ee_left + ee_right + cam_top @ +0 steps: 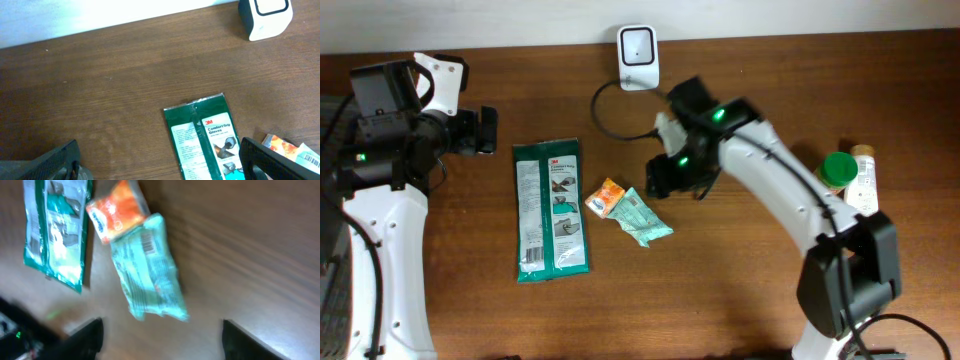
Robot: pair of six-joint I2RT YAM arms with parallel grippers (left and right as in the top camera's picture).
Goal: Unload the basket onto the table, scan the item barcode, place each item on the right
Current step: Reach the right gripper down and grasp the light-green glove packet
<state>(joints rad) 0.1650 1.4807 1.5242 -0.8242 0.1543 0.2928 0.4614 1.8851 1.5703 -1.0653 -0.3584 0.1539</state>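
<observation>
On the dark, grained wooden table (740,290) a small mint-green packet (644,218), soft and crinkled like a pillow pouch, lies near the centre with its printed barcode (147,243) facing up. An orange sachet (607,196), glossy and squarish, touches its upper-left corner. Left of both lies a long flat green glove pack (551,208) in shiny film. The boxy white scanner (637,57) with rounded edges stands at the far edge, and a thin black cable (605,115) loops from the right gripper. The right gripper (665,178) hovers just beside the mint packet, its dark fingers (87,339) well apart with nothing between them; the wrist view is blurred. The left gripper (480,130) is spread wide and empty, off to the glove pack's left. A green-lidded jar (837,170) and a pale bottle (863,178) stand at the right.
</observation>
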